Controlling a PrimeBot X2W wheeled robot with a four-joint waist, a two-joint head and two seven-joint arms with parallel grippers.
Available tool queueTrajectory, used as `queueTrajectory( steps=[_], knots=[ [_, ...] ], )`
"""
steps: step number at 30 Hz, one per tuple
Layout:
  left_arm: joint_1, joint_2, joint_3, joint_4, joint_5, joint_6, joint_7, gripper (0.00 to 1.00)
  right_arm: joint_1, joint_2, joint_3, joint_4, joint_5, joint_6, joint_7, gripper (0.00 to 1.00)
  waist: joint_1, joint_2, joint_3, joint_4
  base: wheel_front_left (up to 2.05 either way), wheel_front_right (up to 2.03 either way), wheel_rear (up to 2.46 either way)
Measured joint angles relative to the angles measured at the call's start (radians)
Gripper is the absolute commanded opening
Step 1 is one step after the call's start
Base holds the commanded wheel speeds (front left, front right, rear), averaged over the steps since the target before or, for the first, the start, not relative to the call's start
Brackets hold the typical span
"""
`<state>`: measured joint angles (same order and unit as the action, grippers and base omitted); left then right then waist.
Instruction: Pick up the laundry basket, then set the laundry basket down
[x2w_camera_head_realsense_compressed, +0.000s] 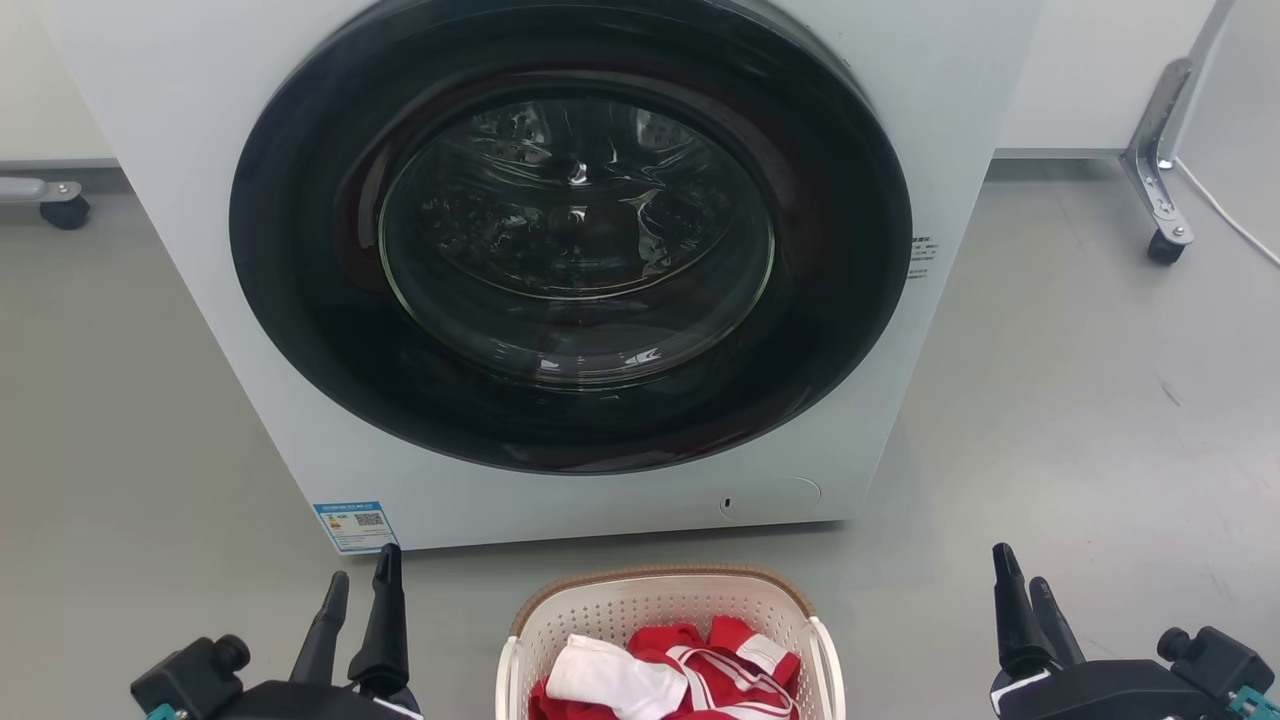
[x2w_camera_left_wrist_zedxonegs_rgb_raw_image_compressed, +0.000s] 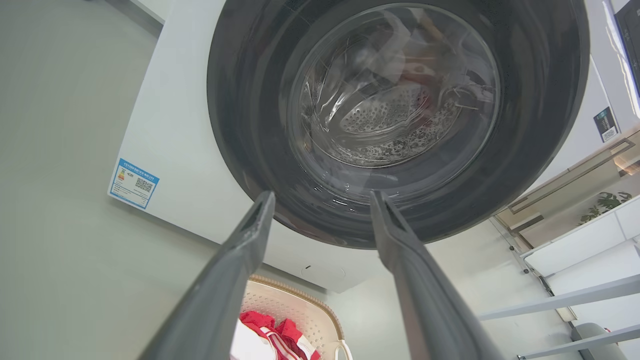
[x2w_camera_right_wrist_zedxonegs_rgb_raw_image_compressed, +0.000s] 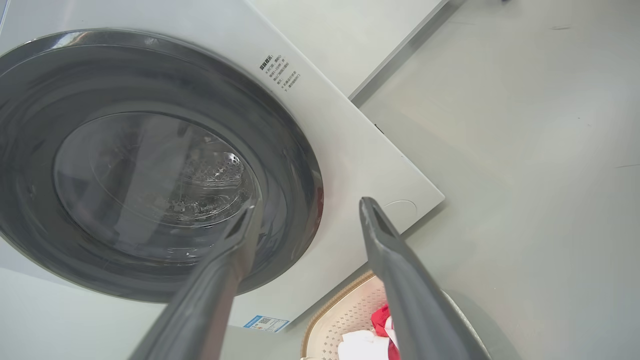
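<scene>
The laundry basket (x2w_camera_head_realsense_compressed: 668, 612) is cream with small holes and a brown woven-look rim. It stands on the floor in front of the washer, at the bottom middle of the head view, holding red and white clothes (x2w_camera_head_realsense_compressed: 670, 672). My left gripper (x2w_camera_head_realsense_compressed: 360, 580) is open to the basket's left, apart from it. To the basket's right my right gripper (x2w_camera_head_realsense_compressed: 1022, 575) is open and holds nothing. The left wrist view catches the basket (x2w_camera_left_wrist_zedxonegs_rgb_raw_image_compressed: 300, 310) between the open fingers (x2w_camera_left_wrist_zedxonegs_rgb_raw_image_compressed: 235, 270) of my left gripper (x2w_camera_left_wrist_zedxonegs_rgb_raw_image_compressed: 322, 197). The right wrist view has the basket (x2w_camera_right_wrist_zedxonegs_rgb_raw_image_compressed: 345, 312) low between the two fingers of my right gripper (x2w_camera_right_wrist_zedxonegs_rgb_raw_image_compressed: 307, 207).
A white front-loading washer (x2w_camera_head_realsense_compressed: 250, 300) with a shut round dark door (x2w_camera_head_realsense_compressed: 570, 230) stands right behind the basket. Grey floor (x2w_camera_head_realsense_compressed: 1080, 420) spreads on both sides. A wheeled metal frame leg (x2w_camera_head_realsense_compressed: 1160, 190) is at the far right, and a caster (x2w_camera_head_realsense_compressed: 62, 208) at the far left.
</scene>
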<state>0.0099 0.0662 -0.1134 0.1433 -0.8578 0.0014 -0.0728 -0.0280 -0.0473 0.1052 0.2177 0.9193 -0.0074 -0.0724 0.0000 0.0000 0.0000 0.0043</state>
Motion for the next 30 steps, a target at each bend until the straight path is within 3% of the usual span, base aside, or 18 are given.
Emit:
queueTrajectory(
  steps=[30],
  knots=[
    [0.082,0.012,-0.059,-0.109,0.458,0.075,-0.108,1.00,0.043,-0.005,0.070,-0.095,-0.439,-0.071,-0.106,1.00,0.0000,0.0000,-0.016,-0.005,0.00,0.00,0.00]
  ],
)
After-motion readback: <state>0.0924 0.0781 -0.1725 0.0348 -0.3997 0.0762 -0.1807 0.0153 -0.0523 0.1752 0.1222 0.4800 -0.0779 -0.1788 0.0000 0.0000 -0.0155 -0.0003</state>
